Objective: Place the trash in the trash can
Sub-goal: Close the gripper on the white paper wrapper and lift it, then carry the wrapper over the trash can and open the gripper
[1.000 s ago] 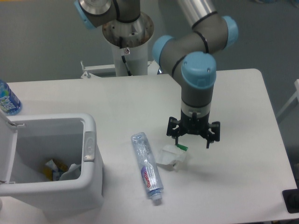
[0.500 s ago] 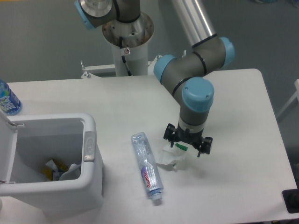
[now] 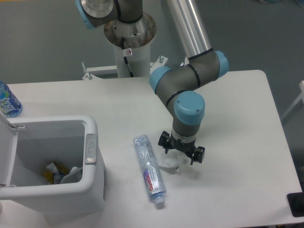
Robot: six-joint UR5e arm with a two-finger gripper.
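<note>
Hovering low over crumpled wrapper (image 3: 172, 163) on counter (image 3: 237, 118), gripper (image 3: 181, 154) with jaws spread wide, empty. Wrapper likely feather-light, soft, springy — pinch across bunched middle. Flattened bottle (image 3: 149, 169) just beside — light, slick. Trash can (image 3: 90, 185) lid open, well left.

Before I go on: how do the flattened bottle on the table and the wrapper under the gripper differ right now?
The flattened bottle is long, clear and carries a red-purple label; the wrapper is a small crumpled white lump. The bottle lies fully exposed with nothing over it, while the wrapper is partly hidden beneath the gripper, whose jaws are spread on either side of it. The bottle lies nearer the trash can than the wrapper. Both rest on the table, outside the can.
</note>
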